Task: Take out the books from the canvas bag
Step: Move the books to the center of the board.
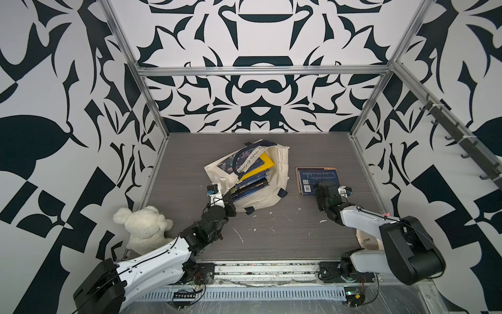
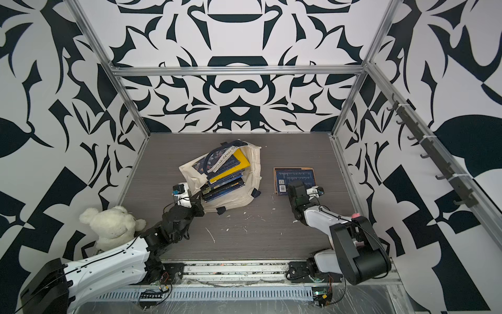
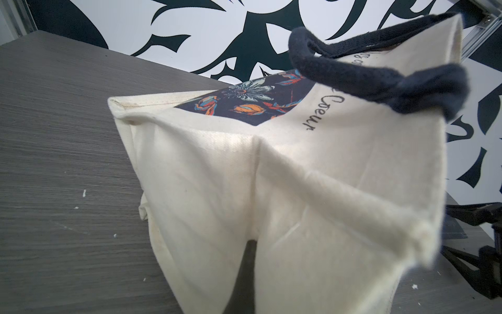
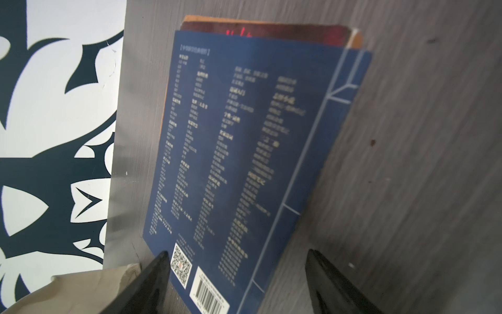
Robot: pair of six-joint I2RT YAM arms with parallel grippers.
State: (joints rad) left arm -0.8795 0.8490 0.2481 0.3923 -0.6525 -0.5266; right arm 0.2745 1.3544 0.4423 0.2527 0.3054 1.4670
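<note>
1. The right gripper is hovering over the barcode end of a dark blue book, its jaws standing wide apart and gripping nothing. That book is lying flat, back cover up, on a brown-edged book on the table, well apart from the canvas bag.
2. The left gripper is clenched at the bag's mouth. Cloth is hiding its fingertips in the left wrist view, but it seems to be pinching the rim and lifting it.
3. The other books are lying stacked inside the open mouth, a yellow book near the top, so the task looks only partway done.
4. The step in hand looks like the set-down. The right arm should be rising straight off the cover before swinging away, so that no finger is dragging the blue book off the one beneath.
5. The left pinch should be holding firm and high, giving the mouth room for the next reach.
6. In the way, a navy handle and a printed flap are lying across the stack and could be snagging a finger. The thin covers are sitting flush, so getting under one edge looks tricky.
7. A white plush bear is sitting beside the left arm, clear of the work.
</note>
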